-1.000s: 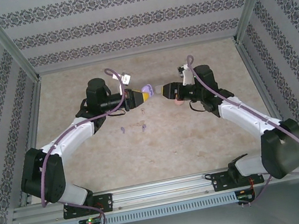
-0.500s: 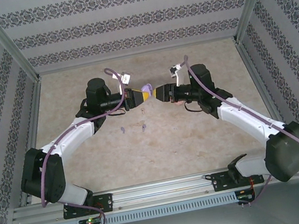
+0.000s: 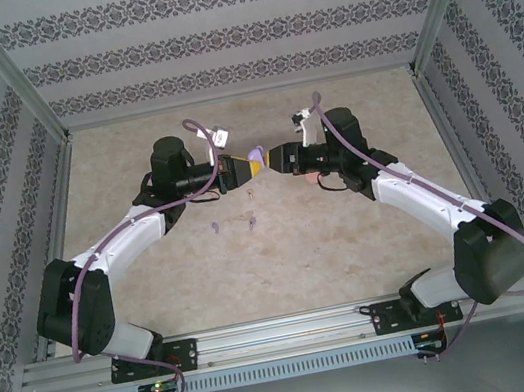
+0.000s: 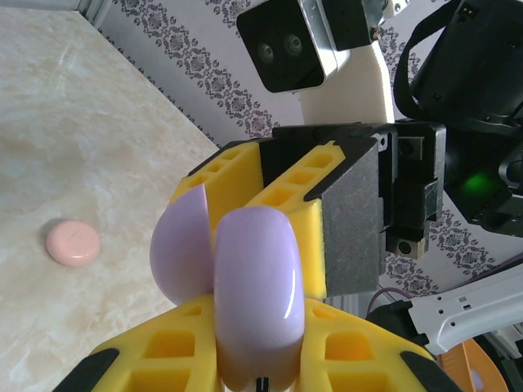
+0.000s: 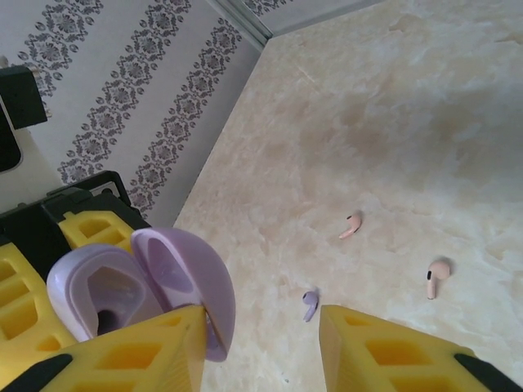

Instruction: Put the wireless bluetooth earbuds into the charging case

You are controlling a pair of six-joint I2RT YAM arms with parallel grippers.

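Left gripper (image 3: 248, 169) clamps the purple case (image 4: 255, 282), hiding its lower end.

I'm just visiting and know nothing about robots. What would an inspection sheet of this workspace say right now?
Surface: beige marbled tabletop, flat.
Job's things: purple case open, held above the table; pink case shut, lying on it; two pink earbuds and one purple earbud lying loose.
Clutter: nothing seen.
Grippers: left gripper, fingers clamp the purple case; right gripper, fingers apart beside its lid.
Cables: purple cables run along both arms.
Surroundings: patterned walls, metal frame.
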